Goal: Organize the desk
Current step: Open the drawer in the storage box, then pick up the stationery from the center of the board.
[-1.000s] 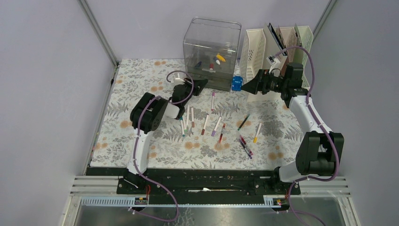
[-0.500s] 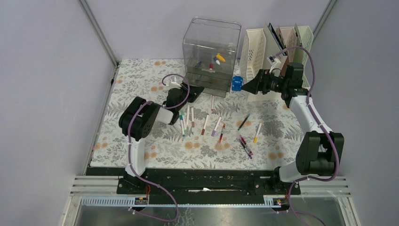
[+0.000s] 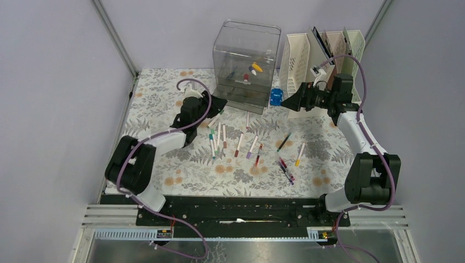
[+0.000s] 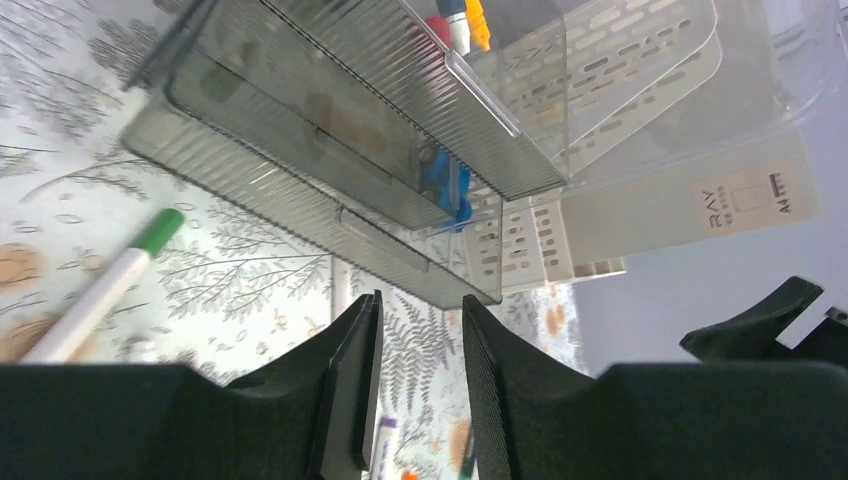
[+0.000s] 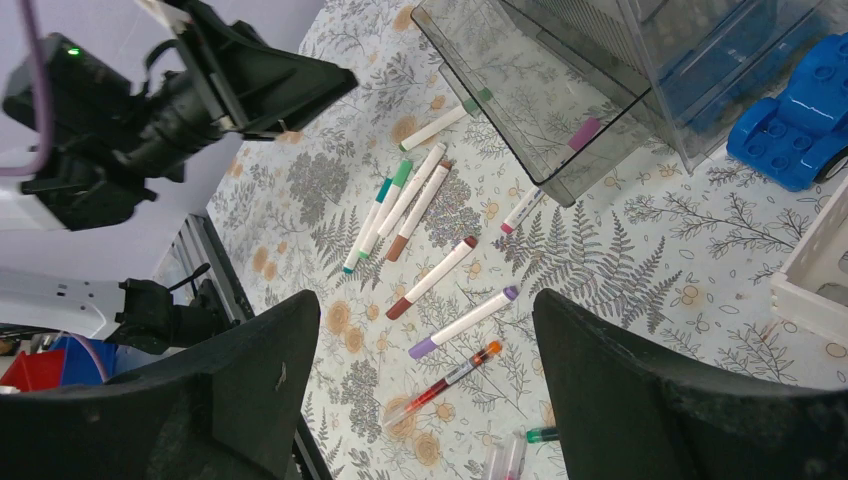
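Observation:
The desk (image 3: 159, 98) has a white cloth with grey ferns and orange flowers. Several markers (image 3: 239, 144) and pens lie loose across its middle. My left gripper (image 3: 219, 102) hovers well above the desk by the front left corner of the clear drawer organiser (image 3: 247, 60). In the left wrist view its jaws (image 4: 420, 300) stand a narrow gap apart with nothing between them, and a green-capped marker (image 4: 105, 290) lies to their left. My right gripper (image 3: 285, 101) is wide open and empty, next to a blue toy car (image 3: 276, 97). The right wrist view shows the jaws (image 5: 425, 380) above a purple marker (image 5: 465, 322) and an orange-capped pen (image 5: 445, 383).
White slotted file racks (image 3: 323, 49) stand at the back right beside the organiser, which holds a few small coloured items. The black rail (image 3: 236, 203) runs along the near edge. Grey walls close in the left and right sides.
My left arm has swung out to the left and its gripper has drawn back left from the organiser's front. My right gripper has stayed nearly still, open.

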Robot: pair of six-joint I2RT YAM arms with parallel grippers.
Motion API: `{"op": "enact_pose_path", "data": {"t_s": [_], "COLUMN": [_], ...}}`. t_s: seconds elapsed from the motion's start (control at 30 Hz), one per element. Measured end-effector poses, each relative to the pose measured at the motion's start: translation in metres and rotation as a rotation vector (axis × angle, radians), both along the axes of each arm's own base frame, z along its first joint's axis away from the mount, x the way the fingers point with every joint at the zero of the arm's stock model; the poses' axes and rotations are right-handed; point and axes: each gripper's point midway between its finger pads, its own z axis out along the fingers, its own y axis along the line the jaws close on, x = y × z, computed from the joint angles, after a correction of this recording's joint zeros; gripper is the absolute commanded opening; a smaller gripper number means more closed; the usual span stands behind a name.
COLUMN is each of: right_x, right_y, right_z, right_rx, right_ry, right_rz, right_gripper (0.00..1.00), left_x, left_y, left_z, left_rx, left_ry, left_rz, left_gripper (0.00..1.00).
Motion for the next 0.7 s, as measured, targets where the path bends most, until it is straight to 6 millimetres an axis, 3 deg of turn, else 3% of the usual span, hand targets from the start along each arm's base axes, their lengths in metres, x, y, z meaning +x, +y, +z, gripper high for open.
{"op": "enact_pose_path", "data": {"t_s": [0.17,0.23,0.33,0.37,0.53,0.7], "right_x": [-0.003,-0.004,-0.009,-0.011,-0.024,-0.042], "right_y": [0.000,-0.001,-0.001,-0.001,-0.003,-0.006], "right_z": [-0.003,-0.004,-0.007,-0.008,-0.019,-0.028], "right_rx": [-0.011,-0.020,-0.034,-0.039,-0.082,-0.141], "right_ry": [-0.002,-0.009,-0.014,-0.013,-0.012,-0.023], "right_rz": [0.010,0.017,0.032,0.036,0.070,0.103], "right_gripper": [0.85,0.85,0.85,0.85,0.85,0.86], "left_x": [-0.027,-0.040,-0.059,-0.065,-0.099,-0.127], "left_y": [0.033,0.049,0.076,0.086,0.136,0.160], "left_z": [0.018,0.021,0.029,0.032,0.046,0.024], "left_rx": [0.134,0.187,0.263,0.281,0.294,0.264], "left_ry": [-0.036,-0.043,-0.059,-0.065,-0.112,-0.091], "left_rz": [0.068,0.105,0.174,0.202,0.363,0.415], "left_gripper": [0.55,0.66,0.94,0.98,0.99,0.99]}}
